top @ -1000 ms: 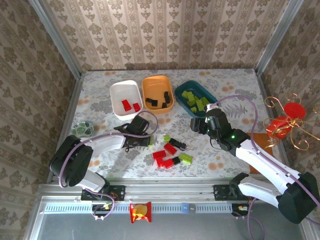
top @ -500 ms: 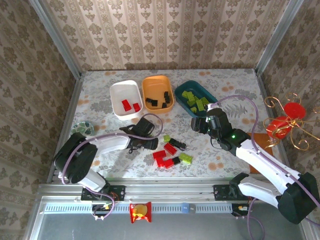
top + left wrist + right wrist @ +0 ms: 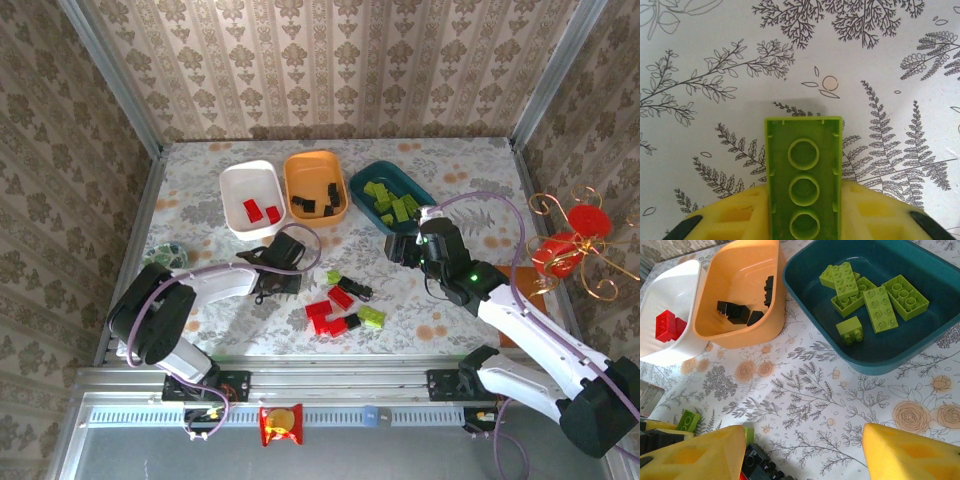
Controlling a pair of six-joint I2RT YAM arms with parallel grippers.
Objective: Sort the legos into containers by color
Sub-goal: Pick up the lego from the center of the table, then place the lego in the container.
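Lime brick, pinched by one end in the closed left gripper, hangs just above the table left of centre; so shallow a hold may let it pivot or drop short of the teal tray near the far edge; the right gripper, jaws apart and empty, crowds that approach.

A lime green brick shows its hollow underside with three round tubes. Yellow pads press against both sides of its near end. Beyond the brick spreads a leaf-printed tablecloth.
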